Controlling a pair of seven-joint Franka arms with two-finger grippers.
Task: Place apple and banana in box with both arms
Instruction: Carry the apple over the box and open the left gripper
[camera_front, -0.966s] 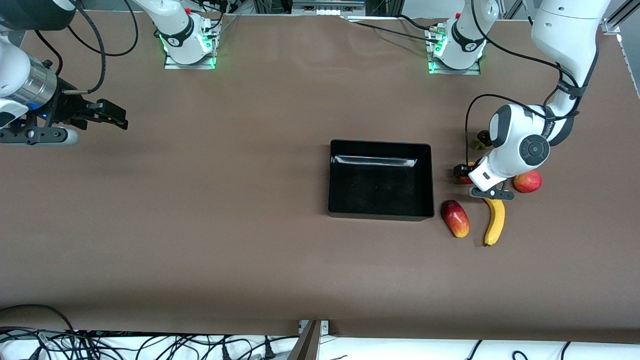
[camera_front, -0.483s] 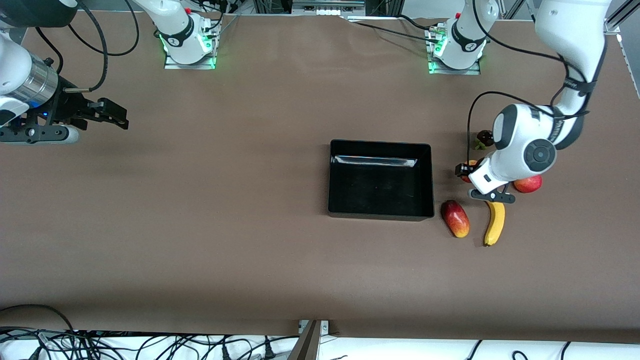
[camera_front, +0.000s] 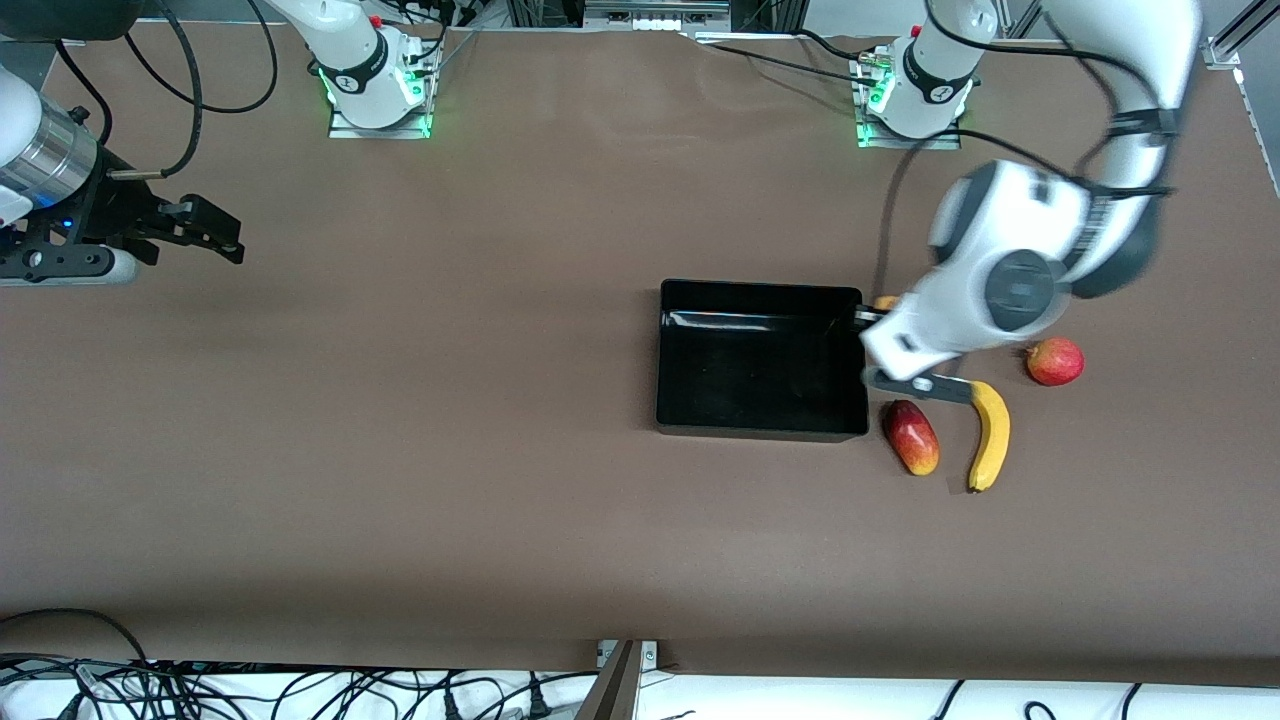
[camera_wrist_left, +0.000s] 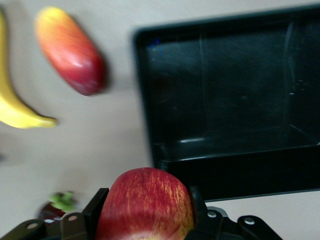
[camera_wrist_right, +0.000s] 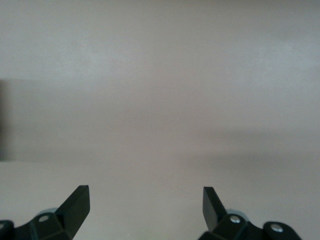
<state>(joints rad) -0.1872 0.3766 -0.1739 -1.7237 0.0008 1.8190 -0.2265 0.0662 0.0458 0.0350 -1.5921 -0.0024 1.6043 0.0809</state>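
Box (camera_front: 760, 360): black, glossy, lidless, shallow; seen resting on the brown worktop (camera_front: 450, 450), roughly mid-table, toward the left arm's end; nothing is seen inside it.

Left arm (camera_front: 1040, 260): seen reaching from its base over the box's edge at that end. Left gripper (camera_wrist_left: 145, 210): jaws closed partway around the apple (camera_wrist_left: 145, 205), red w/ yellowish streaks, held up in the air; in the left wrist view the apple is seen clamped between both jaws, w/ the box's rim just ahead and below.

Right arm (camera_front: 40, 170): seen waiting at its own end of the worktop. Right gripper (camera_front: 215, 230): jaws spread wide, nothing held; only bare worktop is shown in the right wrist view.

Banana (camera_front: 988, 432): yellow, curved, lying on the worktop near the box, toward the left arm's end; its upper tip is hidden by the left arm's wrist.

Oblong red-and-yellow fruit (camera_front: 911, 436): lying between box corner and banana, just beside the box.

Round red fruit (camera_front: 1055, 361): seen on the worktop, farther toward the left arm's end than the banana, and farther from the front camera.

Small dark fruit w/ green leaves (camera_wrist_left: 56, 206): glimpsed in the left wrist view only, blurred; type can't be told.
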